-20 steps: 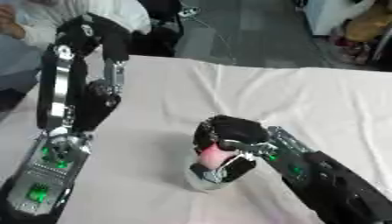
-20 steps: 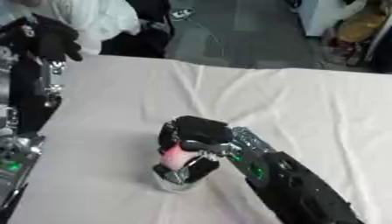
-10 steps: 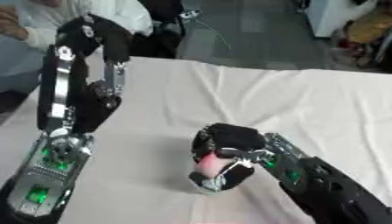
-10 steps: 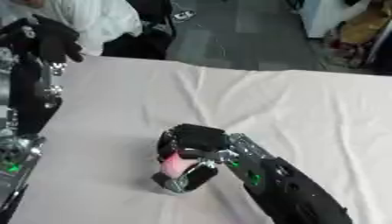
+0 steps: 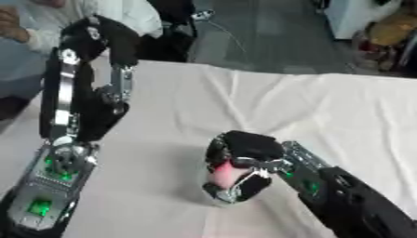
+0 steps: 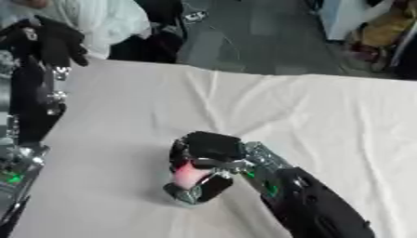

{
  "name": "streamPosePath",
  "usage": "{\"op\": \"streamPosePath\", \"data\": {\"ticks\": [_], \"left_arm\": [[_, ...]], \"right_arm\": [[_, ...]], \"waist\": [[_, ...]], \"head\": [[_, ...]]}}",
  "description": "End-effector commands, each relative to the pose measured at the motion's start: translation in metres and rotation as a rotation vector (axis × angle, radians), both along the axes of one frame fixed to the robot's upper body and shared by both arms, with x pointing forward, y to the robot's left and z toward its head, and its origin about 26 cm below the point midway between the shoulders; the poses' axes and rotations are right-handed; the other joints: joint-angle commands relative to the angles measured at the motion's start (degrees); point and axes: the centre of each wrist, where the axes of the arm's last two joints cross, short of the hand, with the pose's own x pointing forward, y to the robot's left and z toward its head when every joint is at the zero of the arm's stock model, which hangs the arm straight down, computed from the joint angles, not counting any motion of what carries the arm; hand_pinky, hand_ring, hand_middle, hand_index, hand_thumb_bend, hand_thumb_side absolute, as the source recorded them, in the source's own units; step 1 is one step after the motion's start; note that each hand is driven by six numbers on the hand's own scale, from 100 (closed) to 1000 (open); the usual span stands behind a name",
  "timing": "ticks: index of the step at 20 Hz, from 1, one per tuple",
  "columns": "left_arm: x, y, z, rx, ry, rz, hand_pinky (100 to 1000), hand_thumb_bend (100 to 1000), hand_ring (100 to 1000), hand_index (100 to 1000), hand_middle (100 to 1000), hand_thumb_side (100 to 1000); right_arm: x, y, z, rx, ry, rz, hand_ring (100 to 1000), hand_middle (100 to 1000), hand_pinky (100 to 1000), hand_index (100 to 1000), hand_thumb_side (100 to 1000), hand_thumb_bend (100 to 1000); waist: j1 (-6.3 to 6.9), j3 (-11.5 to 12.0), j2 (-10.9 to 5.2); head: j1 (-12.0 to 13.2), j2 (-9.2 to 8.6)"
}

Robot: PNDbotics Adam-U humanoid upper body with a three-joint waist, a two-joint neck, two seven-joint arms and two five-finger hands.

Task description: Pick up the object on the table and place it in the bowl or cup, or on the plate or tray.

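Observation:
My right hand [image 5: 244,153] sits low on the white table, its fingers curled round a pink object [image 5: 222,175]. The pink object stands in or directly over a small translucent cup [image 5: 218,195], of which only the lower rim shows under the hand. The right forearm comes in from the lower right corner. My left hand [image 5: 110,37] is raised high at the upper left, well away from the cup, fingers hanging relaxed and holding nothing. The left arm [image 5: 57,158] rises along the left edge.
A creased white cloth [image 5: 326,111] covers the table. A person in white sits beyond the far left edge. Dark floor and clutter lie past the table's far edge.
The whole picture has shifted slightly. My right hand stays wrapped on the pink object at the cup, barely lower than before. The left arm holds its raised pose.

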Motion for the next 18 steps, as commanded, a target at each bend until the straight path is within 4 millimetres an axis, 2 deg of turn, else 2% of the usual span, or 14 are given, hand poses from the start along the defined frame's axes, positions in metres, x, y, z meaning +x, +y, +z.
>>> {"op": "streamPosePath", "data": {"ticks": [1,2,4,5,6,7,8,9,10,11,12,14,15,18], "left_arm": [[-0.0018,-0.0006,0.0081,0.010,-0.030,-0.011,535,100,388,623,559,660],[-0.0018,-0.0006,0.0081,0.010,-0.030,-0.011,535,100,388,623,559,660],[-0.0018,-0.0006,0.0081,0.010,-0.030,-0.011,535,100,388,623,559,660],[-0.0018,-0.0006,0.0082,0.010,-0.030,-0.012,535,100,388,623,559,660],[-0.0018,-0.0006,0.0081,0.010,-0.030,-0.011,535,100,388,623,559,660],[-0.0018,-0.0006,0.0081,0.010,-0.030,-0.011,535,100,388,623,559,660],[-0.0018,-0.0006,0.0081,0.010,-0.030,-0.011,535,100,388,623,559,660],[-0.0018,-0.0006,0.0081,0.010,-0.030,-0.011,535,100,388,623,559,660],[-0.0017,-0.0006,0.0082,0.010,-0.031,-0.011,535,100,388,623,559,661],[-0.0017,-0.0006,0.0082,0.010,-0.031,-0.011,535,100,388,623,559,661],[-0.0017,-0.0006,0.0083,0.010,-0.031,-0.011,535,100,388,623,559,661],[-0.0017,-0.0006,0.0083,0.010,-0.031,-0.011,535,100,388,623,559,661],[-0.0017,-0.0006,0.0083,0.010,-0.031,-0.011,535,100,388,623,559,661],[-0.0017,-0.0007,0.0083,0.010,-0.031,-0.012,535,100,388,623,559,661]], "right_arm": [[0.0004,0.0028,0.0087,0.042,-0.036,-0.005,100,100,100,330,399,100],[0.0003,0.0030,0.0086,0.050,-0.042,-0.006,100,144,100,380,362,100],[0.0002,0.0032,0.0078,0.058,-0.053,-0.005,100,204,100,423,354,100],[0.0004,0.0031,0.0070,0.061,-0.056,-0.004,100,204,100,423,354,100],[0.0006,0.0027,0.0058,0.060,-0.058,-0.005,156,306,100,489,338,100],[0.0009,0.0023,0.0045,0.059,-0.059,-0.005,163,312,100,492,340,100],[0.0011,0.0020,0.0037,0.056,-0.061,-0.004,230,364,100,527,349,100],[0.0013,0.0019,0.0031,0.055,-0.063,-0.003,200,343,100,510,343,100],[0.0014,0.0019,0.0026,0.054,-0.065,0.000,302,409,100,560,378,100],[0.0016,0.0018,0.0022,0.054,-0.066,0.003,302,409,100,560,378,100],[0.0018,0.0018,0.0019,0.054,-0.067,0.005,347,432,100,573,407,100],[0.0022,0.0014,0.0012,0.054,-0.069,0.009,380,450,100,585,430,100],[0.0023,0.0013,0.0008,0.055,-0.069,0.011,371,445,100,582,422,100],[0.0027,0.0010,-0.0001,0.058,-0.069,0.017,438,486,100,605,484,100]], "waist": [[0.31,0.0,-0.60],[0.32,-0.1,-0.59],[0.33,-0.1,-0.59],[0.33,-0.1,-0.58],[0.33,-0.1,-0.58],[0.33,-0.1,-0.56],[0.33,-0.1,-0.55],[0.33,-0.1,-0.55],[0.33,-0.1,-0.54],[0.33,-0.1,-0.53],[0.33,-0.1,-0.53],[0.33,-0.1,-0.52],[0.33,-0.1,-0.52],[0.34,-0.1,-0.53]], "head": [[0.1,-0.52],[0.1,-0.51],[0.1,-0.49],[0.1,-0.50],[0.1,-0.51],[0.1,-0.51],[0.1,-0.49],[0.1,-0.48],[0.1,-0.47],[0.1,-0.46],[0.1,-0.45],[0.2,-0.43],[0.2,-0.42],[0.2,-0.41]]}}
